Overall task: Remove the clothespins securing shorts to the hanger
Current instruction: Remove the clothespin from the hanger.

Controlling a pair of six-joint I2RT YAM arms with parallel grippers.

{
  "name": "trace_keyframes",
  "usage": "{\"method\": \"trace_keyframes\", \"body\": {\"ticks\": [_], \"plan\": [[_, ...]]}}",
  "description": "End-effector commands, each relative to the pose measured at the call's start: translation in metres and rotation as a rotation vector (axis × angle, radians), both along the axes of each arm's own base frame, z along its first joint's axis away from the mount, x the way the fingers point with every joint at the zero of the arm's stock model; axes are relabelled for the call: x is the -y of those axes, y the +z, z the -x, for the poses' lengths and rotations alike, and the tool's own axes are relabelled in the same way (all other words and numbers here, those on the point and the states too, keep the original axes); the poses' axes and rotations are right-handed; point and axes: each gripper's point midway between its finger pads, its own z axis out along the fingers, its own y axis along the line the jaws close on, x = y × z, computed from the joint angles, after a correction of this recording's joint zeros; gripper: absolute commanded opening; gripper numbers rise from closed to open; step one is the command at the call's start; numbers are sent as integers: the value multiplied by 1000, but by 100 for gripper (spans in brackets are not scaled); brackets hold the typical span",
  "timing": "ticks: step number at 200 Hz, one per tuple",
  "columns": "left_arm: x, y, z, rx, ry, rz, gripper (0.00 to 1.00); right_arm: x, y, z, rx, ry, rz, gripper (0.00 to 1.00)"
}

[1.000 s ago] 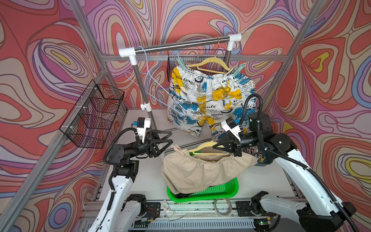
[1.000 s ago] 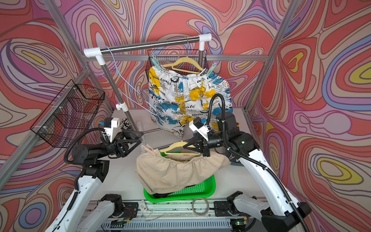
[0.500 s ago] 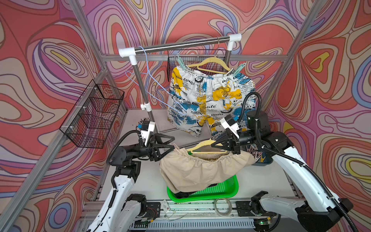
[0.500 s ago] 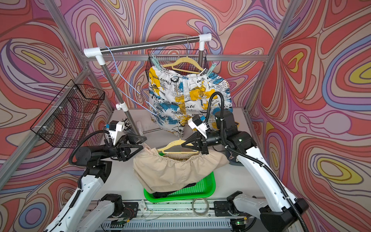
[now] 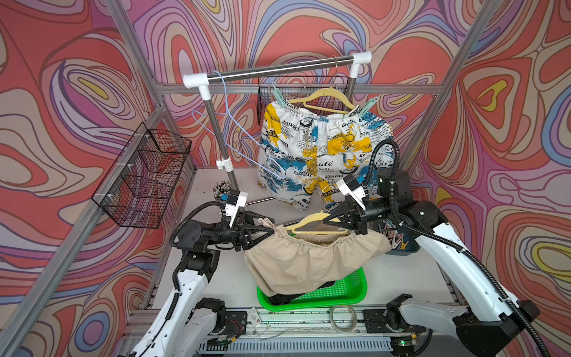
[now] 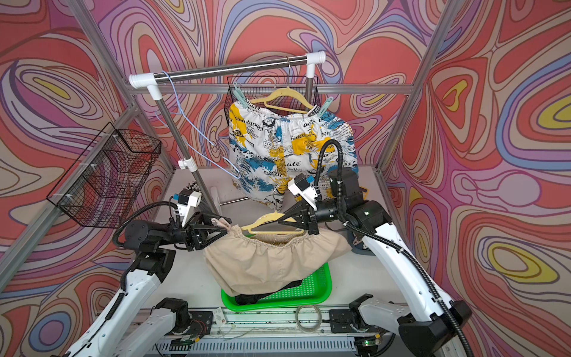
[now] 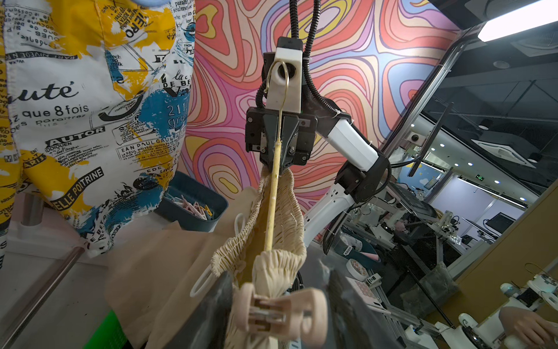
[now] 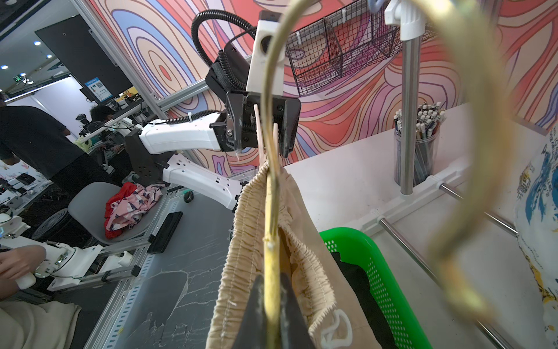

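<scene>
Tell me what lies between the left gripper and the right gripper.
In both top views: the yellow hanger carrying the beige shorts, with a pink clothespin at the left gripper's tips.

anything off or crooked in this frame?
Yes: the beige shorts sag lopsided from their hanger, which the right hand holds below the rail. Only one pink clothespin shows on them, at the end by the left hand; the fabric droops onto the green tray. An empty blue hanger dangles steeply from the rail.
</scene>
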Motion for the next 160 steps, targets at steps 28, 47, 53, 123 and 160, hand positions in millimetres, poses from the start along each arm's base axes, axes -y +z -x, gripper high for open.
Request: {"method": "trace_keyframes", "body": {"ticks": [28,47,53,123,160], "plan": [[0,10,3,64,14,10,43,5,16,14,67,28,-35,0],[-1,12,2,69,18,18,40,6,15,16,67,25,-33,0],[-1,12,1,68,20,20,39,6,15,17,67,24,-32,0],[-1,18,0,79,20,39,37,6,11,18,59,31,-30,0],[-1,19,1,82,13,44,26,6,10,17,54,34,-31,0]]}}
